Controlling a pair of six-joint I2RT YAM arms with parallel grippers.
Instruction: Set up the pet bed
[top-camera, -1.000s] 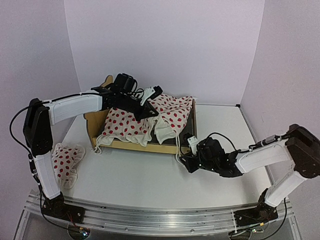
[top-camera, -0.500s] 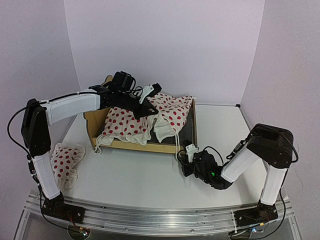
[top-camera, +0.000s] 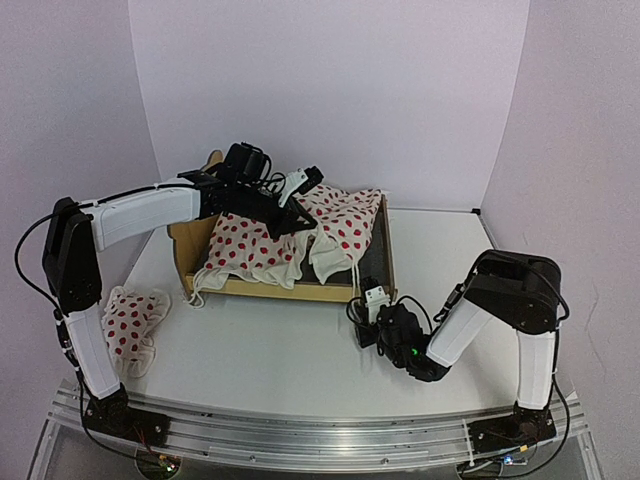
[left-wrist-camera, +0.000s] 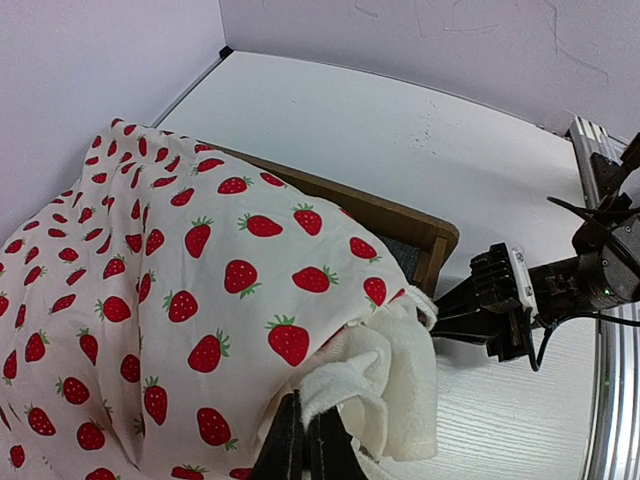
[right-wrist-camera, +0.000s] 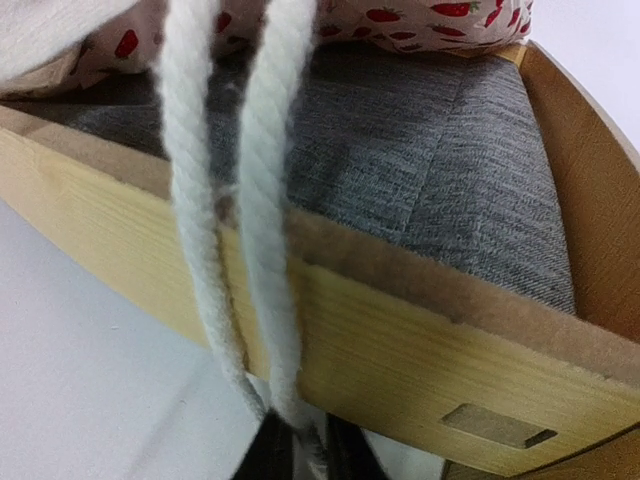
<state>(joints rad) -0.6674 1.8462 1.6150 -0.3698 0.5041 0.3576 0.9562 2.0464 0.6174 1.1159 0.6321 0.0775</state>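
Observation:
The pet bed (top-camera: 262, 289) stands mid-table, with its plywood rail (right-wrist-camera: 400, 345) and grey mattress pad (right-wrist-camera: 430, 160) close in the right wrist view. A cream red-dotted cloth (top-camera: 270, 245) is draped over it. My left gripper (top-camera: 300, 215) is above the bed. Its fingers (left-wrist-camera: 305, 450) are shut on the cloth's white lining (left-wrist-camera: 375, 375). My right gripper (top-camera: 360, 318) is low on the table by the bed's front right corner. It (right-wrist-camera: 305, 450) is shut on two white cords (right-wrist-camera: 262, 200) that hang from the cloth over the rail.
The small red-dotted pillow (top-camera: 133, 325) lies on the table at the left, near the left arm's base. The bed's footboard (top-camera: 387, 245) faces right. White walls close in the table at the back and both sides.
My right gripper has dropped a little and turned with the cords, and its arm has folded up. My left gripper stays on the cloth, barely shifted.

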